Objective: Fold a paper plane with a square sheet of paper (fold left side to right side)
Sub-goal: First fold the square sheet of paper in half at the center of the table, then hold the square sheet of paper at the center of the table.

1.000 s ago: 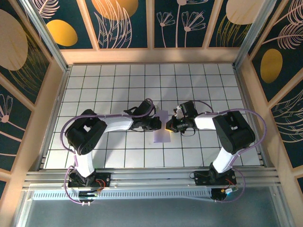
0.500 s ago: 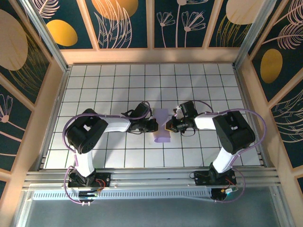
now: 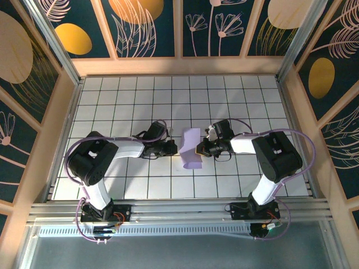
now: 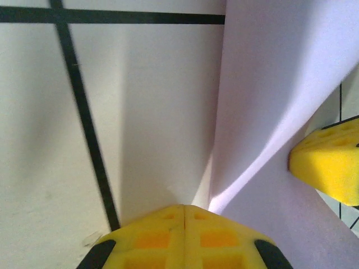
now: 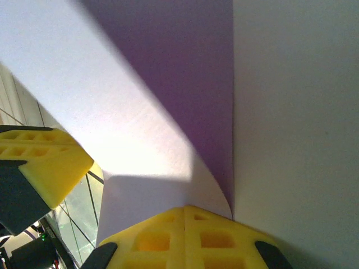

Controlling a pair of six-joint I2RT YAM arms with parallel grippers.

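The left arm [image 3: 132,150] reaches in from the left of the square sheet of paper [image 3: 191,160], lying low over the white, black-gridded surface [image 3: 134,101]. The left end effector [image 3: 175,149] sits just beside the sheet's left edge. In the left wrist view its yellow fingers [image 4: 160,238] are pressed together with no gap between them, so it is closed. The sheet's lower corner comes down right at their tips. Whether any paper is caught between them I cannot tell.

The sheet lies in the middle of the surface, between the two end effectors. It is not flat. Seen from above, it is a narrow upright shape with its upper left part lifted and angled. From the left wrist, the sheet [image 4: 280,84] stands up like a pale lavender wall with a soft bend running across it, and it casts a shadow on the tile to its left. From the right wrist, the sheet [image 5: 168,67] shows one shaded purple face and one brightly lit face, curling down to the fingers.

The right end effector [image 3: 198,150] is at the sheet's right edge. Its yellow fingers [image 5: 151,241] are closed tight, with the paper meeting their tips. One of its fingers [image 4: 328,168] also shows against the sheet's right side. The right arm [image 3: 247,145] stretches away to the right of the sheet.
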